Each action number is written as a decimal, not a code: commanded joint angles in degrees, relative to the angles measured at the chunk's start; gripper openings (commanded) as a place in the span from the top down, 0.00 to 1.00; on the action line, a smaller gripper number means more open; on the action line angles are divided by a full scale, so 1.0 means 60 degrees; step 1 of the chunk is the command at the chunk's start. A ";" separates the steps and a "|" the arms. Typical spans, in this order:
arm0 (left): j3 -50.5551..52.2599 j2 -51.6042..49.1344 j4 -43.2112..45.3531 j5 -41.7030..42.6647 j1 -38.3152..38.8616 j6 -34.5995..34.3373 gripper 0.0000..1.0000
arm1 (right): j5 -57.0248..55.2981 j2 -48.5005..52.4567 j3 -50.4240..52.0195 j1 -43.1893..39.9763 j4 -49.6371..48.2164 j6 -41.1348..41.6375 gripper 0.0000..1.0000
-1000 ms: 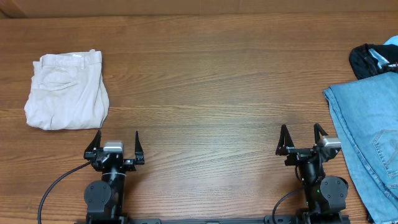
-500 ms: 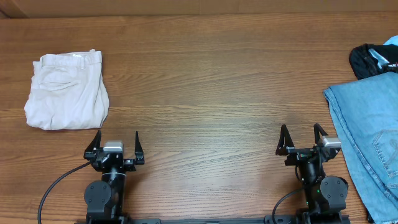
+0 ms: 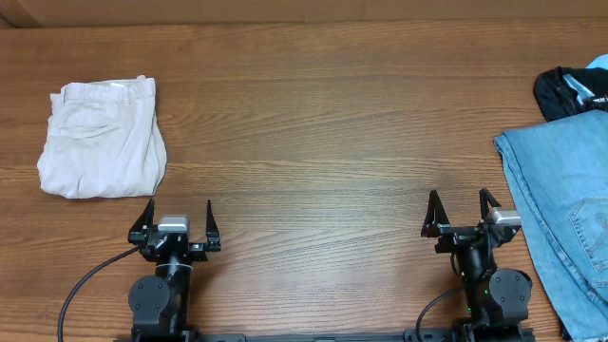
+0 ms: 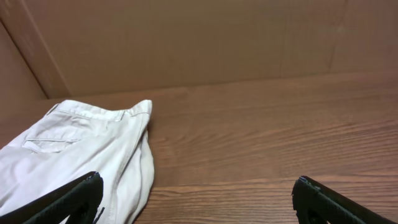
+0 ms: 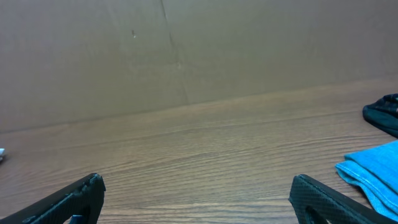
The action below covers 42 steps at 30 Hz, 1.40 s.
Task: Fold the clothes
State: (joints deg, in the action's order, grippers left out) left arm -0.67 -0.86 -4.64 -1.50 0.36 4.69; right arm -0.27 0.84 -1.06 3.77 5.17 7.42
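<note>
Nothing has moved: left fingers and right fingers stay spread and empty, jeans cut off at right.

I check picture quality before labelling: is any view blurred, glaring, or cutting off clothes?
Overhead: sharp, evenly lit; the light-blue denim jeans and crumpled black garment run off the right edge. Left wrist: the cream-white folded trousers are clear, no glare. Right wrist: slightly soft; jeans cropped at the right.
</note>
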 commanded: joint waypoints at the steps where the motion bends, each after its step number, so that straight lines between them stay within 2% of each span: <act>1: 0.0066 0.0102 0.0051 0.0113 -0.0066 0.0153 0.00 | -0.0004 -0.0113 0.0102 -0.0044 -0.0066 -0.0029 0.00; 27: 0.0066 0.0098 0.0058 0.0186 -0.0066 0.0098 0.00 | 0.0000 -0.0113 0.0102 -0.0044 -0.0066 -0.0025 0.00; 38: -0.0204 0.0098 0.0007 0.0186 -0.0066 -0.1887 0.00 | -0.0018 -0.0084 -0.0412 -0.0044 0.0430 0.0040 0.00; 42: -0.0867 0.0062 -0.0630 0.0186 -0.0066 -0.2408 0.00 | -0.0051 0.0204 -0.1020 -0.0044 0.0889 0.0040 0.00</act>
State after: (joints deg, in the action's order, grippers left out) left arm -1.85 -0.86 -7.03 -1.04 0.34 -5.45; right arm -0.27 1.21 -2.81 3.77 10.13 7.46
